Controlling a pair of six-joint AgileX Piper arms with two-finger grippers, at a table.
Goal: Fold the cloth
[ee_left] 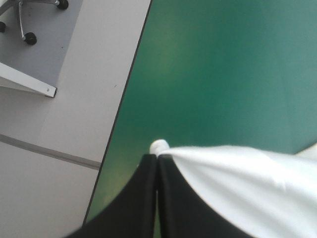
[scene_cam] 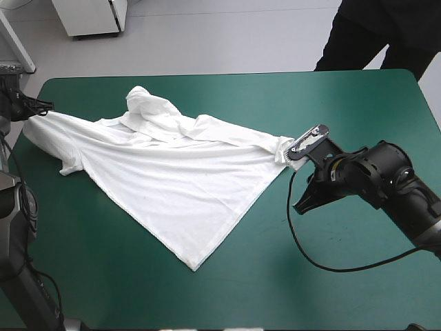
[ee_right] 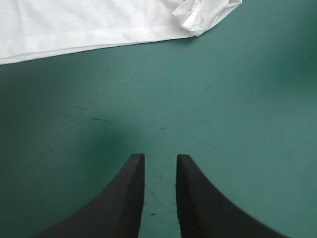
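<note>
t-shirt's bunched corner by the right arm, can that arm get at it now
Probably yes: the right gripper is open, its fingers apart, and only bare teal-green cover lies between them and the bunched corner of the T-shirt just ahead.

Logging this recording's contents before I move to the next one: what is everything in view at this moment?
T-shirt: one, white, spread loosely across the middle of the table from its left edge toward the right, wrinkled along the far side, one corner pointing toward the near edge.
Table cover: one, teal-green, over the whole table top, bare around the T-shirt.
Left gripper: one, black fingers, at the table's left edge, shut on a corner of the T-shirt.
Right gripper: one, black fingers, open over bare cover at the right side of the table, the T-shirt's bunched right corner ahead of it and not between its fingers.
</note>
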